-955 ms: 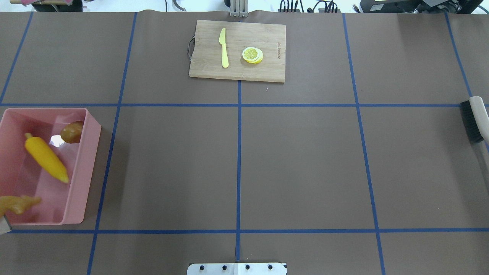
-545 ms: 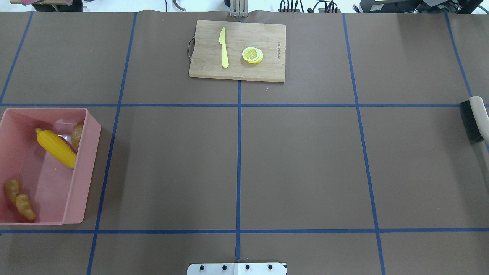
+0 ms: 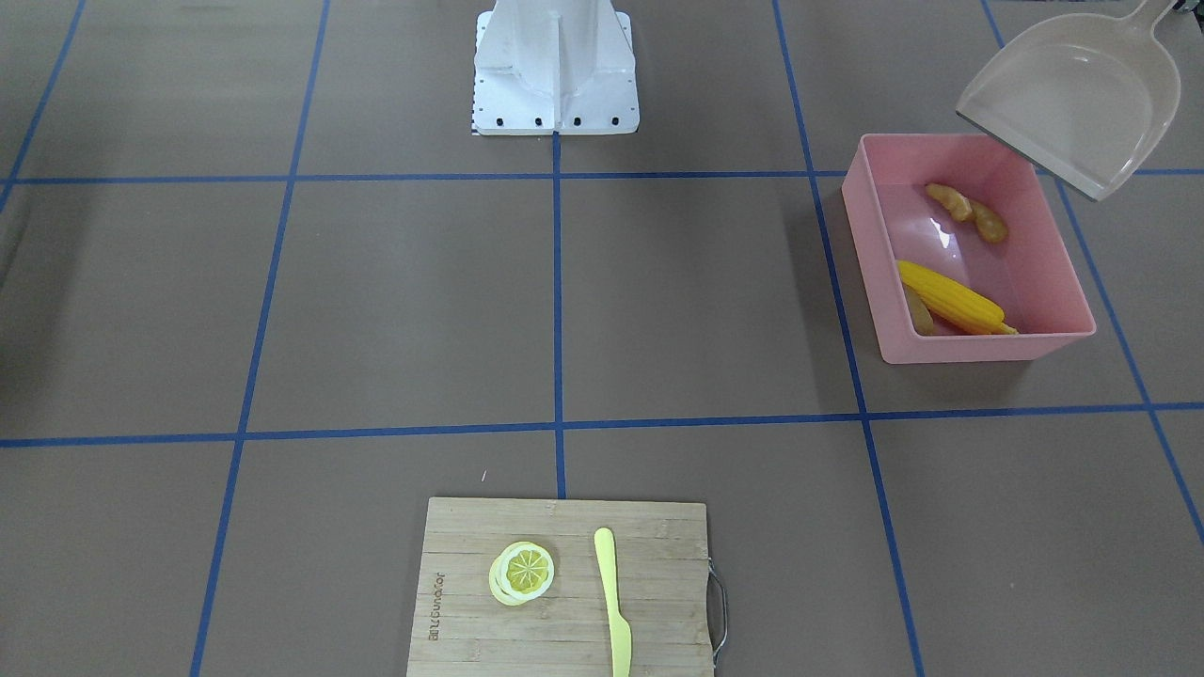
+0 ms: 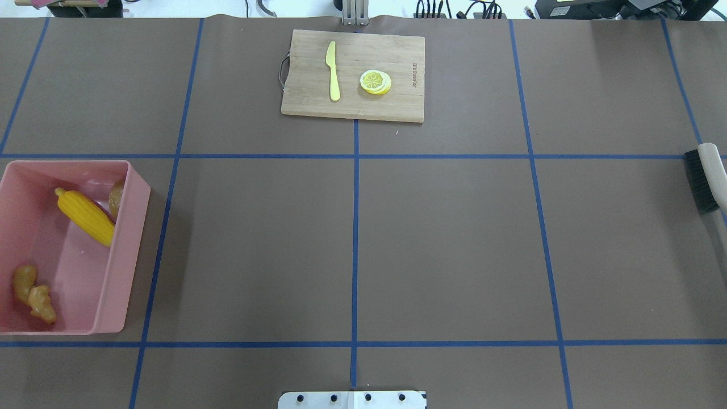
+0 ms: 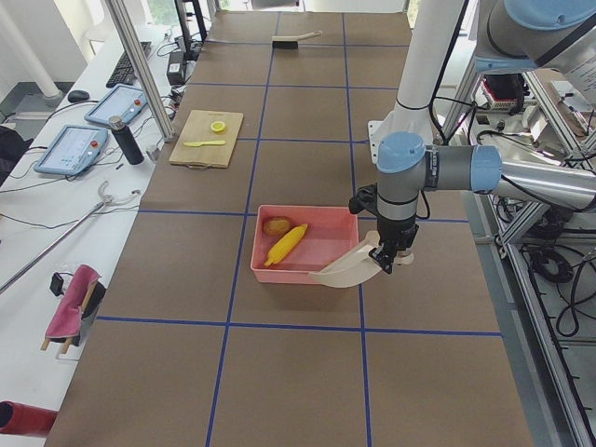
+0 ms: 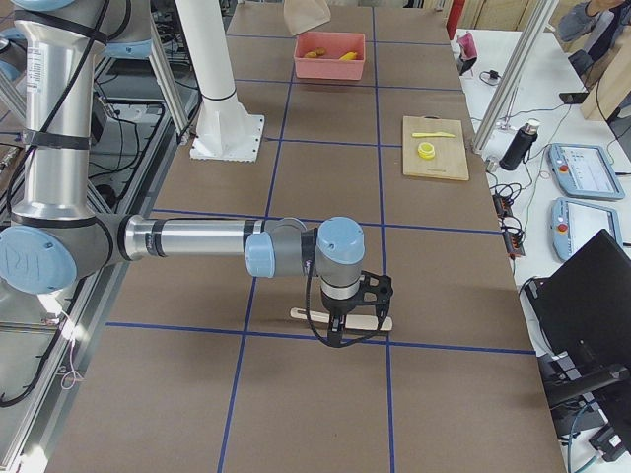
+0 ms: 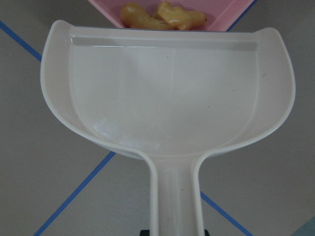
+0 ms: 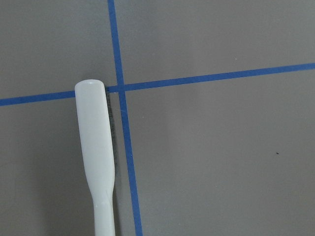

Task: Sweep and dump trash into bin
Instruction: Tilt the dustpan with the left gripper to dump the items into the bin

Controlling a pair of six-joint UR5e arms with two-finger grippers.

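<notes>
The pink bin (image 4: 133, 187) stands at the table's left edge. In it lie the yellow corn cob (image 4: 85, 217), the brown potato (image 4: 116, 199) against the right wall, and the tan ginger root (image 4: 33, 294) at the near end. My left gripper (image 5: 386, 261) is shut on the handle of the beige dustpan (image 3: 1077, 94), which hangs empty and tilted beside the bin's near left corner. The left wrist view shows the empty pan (image 7: 167, 98) with the ginger (image 7: 162, 17) beyond its lip. My right gripper (image 6: 340, 320) is at the brush (image 4: 704, 179); it is open.
A wooden cutting board (image 4: 352, 76) at the far middle bears a yellow knife (image 4: 333, 71) and a lemon slice (image 4: 375, 82). The brush lies on the table at the right edge; its white handle (image 8: 98, 157) crosses blue tape lines. The robot's base plate (image 4: 352, 399) is at the near edge.
The corn, potato and ginger tumbled inside the bin and have settled. The dustpan's corner at the overhead view's lower left has gone out of that view. The brush has not moved.
</notes>
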